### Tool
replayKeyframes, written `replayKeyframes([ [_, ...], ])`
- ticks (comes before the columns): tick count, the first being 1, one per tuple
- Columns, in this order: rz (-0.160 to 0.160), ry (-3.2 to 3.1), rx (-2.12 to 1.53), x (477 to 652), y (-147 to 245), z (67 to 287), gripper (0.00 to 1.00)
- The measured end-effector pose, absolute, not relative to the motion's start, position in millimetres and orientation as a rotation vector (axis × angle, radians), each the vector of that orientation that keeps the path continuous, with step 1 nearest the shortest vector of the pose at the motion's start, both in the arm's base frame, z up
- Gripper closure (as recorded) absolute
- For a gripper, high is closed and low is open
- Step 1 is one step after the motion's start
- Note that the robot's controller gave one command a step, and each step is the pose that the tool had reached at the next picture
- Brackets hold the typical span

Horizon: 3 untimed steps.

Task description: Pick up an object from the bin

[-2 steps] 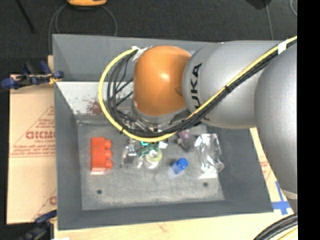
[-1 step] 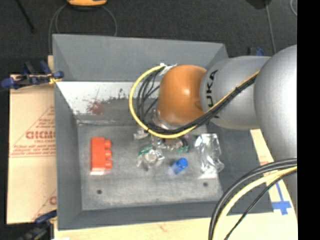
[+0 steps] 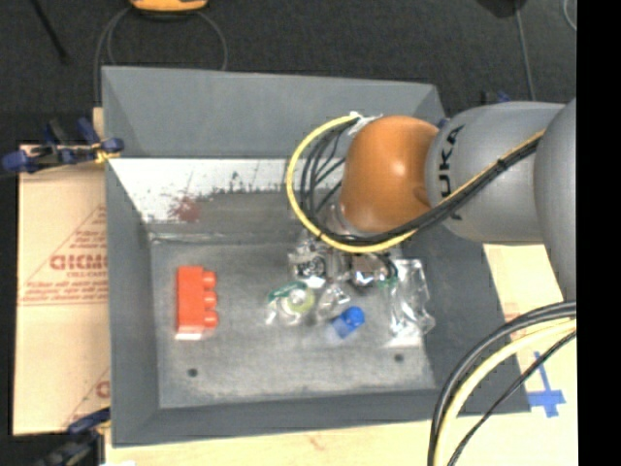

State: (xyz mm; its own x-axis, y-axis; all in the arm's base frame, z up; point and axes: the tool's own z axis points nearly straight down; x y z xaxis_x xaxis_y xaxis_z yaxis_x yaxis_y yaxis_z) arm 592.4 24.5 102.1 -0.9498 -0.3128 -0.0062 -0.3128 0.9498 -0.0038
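Grey bin (image 3: 243, 362), red block (image 3: 195, 302) left (room around it), claw (image 3: 332, 268) over middle heap (image 3: 299, 305), openness unclear

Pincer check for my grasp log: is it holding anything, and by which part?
Cannot be told: the pincer sits low in the bin's middle, close to a blue piece and a clear wrapper.
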Motion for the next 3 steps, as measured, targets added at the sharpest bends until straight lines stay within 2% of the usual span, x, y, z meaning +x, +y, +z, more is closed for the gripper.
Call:
replayKeyframes([
  [1, 0.002, 3.113, -0.404, 585.7, 20.5, 104.5, 0.00],
  [2, 0.001, 3.128, -0.216, 586.4, 28.1, 77.2, 0.00],
  [3, 0.002, 3.127, -0.213, 588.7, 27.9, 79.7, 0.00],
])
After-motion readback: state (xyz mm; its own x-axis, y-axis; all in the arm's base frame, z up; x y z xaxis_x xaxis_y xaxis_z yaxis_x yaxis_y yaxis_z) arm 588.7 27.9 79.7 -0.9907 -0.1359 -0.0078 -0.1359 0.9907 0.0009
